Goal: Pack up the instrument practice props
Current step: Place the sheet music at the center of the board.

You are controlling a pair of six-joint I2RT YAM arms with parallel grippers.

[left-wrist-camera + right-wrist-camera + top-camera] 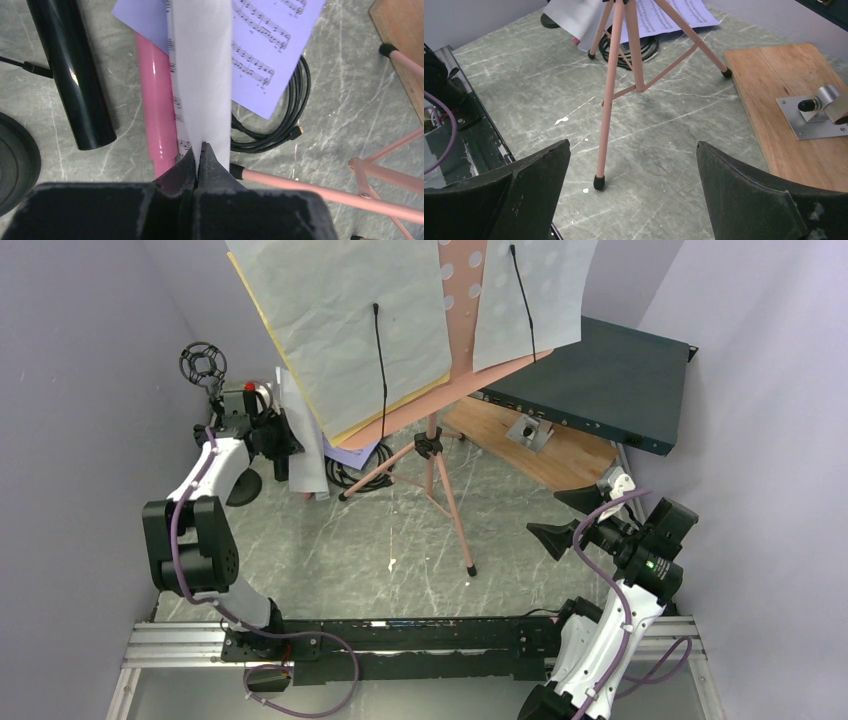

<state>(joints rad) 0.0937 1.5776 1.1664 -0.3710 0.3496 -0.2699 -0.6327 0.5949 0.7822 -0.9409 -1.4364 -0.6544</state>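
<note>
Sheet-music page [205, 75] on the left side of the top view is the one you've got. Your left gripper [200, 152] has its jaws fully closed on the near edge of that white page, which runs straight up the frame from the pinch in the left wrist view.

Going left to right:

- The round black mic holder [203, 363] sits in the upper left of the top view, above your left arm.
- A black microphone [75, 75] and a pink microphone [157, 110] lie on the table [325, 115], both left of the held page. The pink one is just beside it.
- A coiled black cable [285, 115] lies right of the page, partly under a printed lilac sheet [265, 40].
- The pink music desk [470, 370] is at top centre with white pages [350, 330] over a yellow one.
- Its tripod legs [609, 100] stand on the table, with one foot right at the edge of the wooden board [784, 100].
- A metal bracket [819, 107] sits on that board.
- The teal rack box [610, 380] is at the upper right.

Your right gripper [633, 146] is at the lower right of the top view — jaws spread wide, nothing between them, above bare table near the front tripod foot.
</note>
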